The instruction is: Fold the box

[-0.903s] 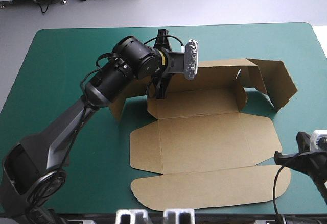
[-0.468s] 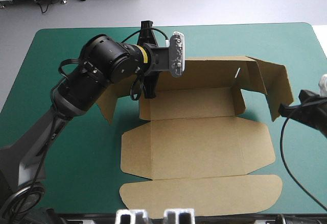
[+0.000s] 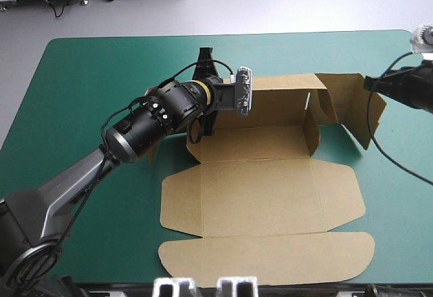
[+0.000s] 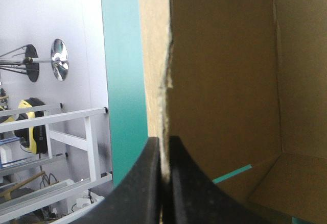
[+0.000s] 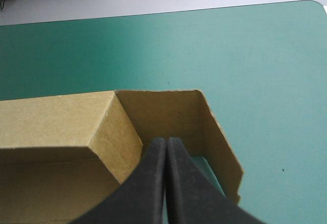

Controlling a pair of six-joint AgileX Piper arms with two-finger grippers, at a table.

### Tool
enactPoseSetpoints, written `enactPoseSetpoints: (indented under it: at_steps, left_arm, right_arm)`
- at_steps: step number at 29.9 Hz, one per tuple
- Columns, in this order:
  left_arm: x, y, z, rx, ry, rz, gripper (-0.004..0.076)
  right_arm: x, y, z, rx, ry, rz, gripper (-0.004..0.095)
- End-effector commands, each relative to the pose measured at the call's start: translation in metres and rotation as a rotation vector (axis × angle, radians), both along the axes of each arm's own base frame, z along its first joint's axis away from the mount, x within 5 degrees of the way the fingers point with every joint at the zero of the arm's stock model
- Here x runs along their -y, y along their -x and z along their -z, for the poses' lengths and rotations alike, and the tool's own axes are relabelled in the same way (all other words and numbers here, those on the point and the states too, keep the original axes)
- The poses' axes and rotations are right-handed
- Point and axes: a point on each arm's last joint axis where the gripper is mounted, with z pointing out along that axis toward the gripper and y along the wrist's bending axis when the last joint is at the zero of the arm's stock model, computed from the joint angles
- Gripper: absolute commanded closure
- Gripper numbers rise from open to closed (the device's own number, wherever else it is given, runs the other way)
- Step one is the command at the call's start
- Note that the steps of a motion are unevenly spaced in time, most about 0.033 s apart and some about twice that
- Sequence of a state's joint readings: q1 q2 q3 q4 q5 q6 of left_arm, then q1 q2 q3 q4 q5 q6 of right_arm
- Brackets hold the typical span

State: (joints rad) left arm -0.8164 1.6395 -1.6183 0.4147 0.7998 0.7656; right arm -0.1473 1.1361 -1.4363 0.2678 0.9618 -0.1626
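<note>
I'm seeing the box [image 3: 264, 195] showing a plain, even brown across every panel, with one small pale streak on its back wall. Its cut edge is looking lighter and rougher in the left wrist view. The desk [image 3: 88, 67] is showing a flat teal-green cover. The left fingers [image 4: 145, 183] and right fingers [image 5: 148, 183] are reading solid black. The left arm [image 3: 155, 114] is showing black with a yellow ring, greying lower down.

Brown box [image 3: 264, 195] lies half-formed: far wall raised, near lid flat.
</note>
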Motion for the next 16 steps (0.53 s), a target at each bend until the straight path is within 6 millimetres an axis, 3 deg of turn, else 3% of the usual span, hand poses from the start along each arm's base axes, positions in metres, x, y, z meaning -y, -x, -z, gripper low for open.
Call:
enactPoseSetpoints:
  at_steps: [1, 7, 16]
  left_arm:
    - [-0.002, 0.005, -0.021, 0.125, 0.106, 0.023, 0.0734]
    - [-0.004, 0.002, -0.008, 0.131, 0.073, -0.009, 0.0734]
    - [-0.003, 0.002, -0.009, 0.138, 0.083, -0.001, 0.0734]
  right_arm:
    - [-0.001, -0.025, -0.016, 0.093, -0.025, -0.037, 0.0928]
    - [0.003, -0.078, -0.008, 0.012, -0.062, -0.069, 0.0927]
    - [0.002, -0.143, 0.013, -0.079, -0.180, -0.147, 0.0927]
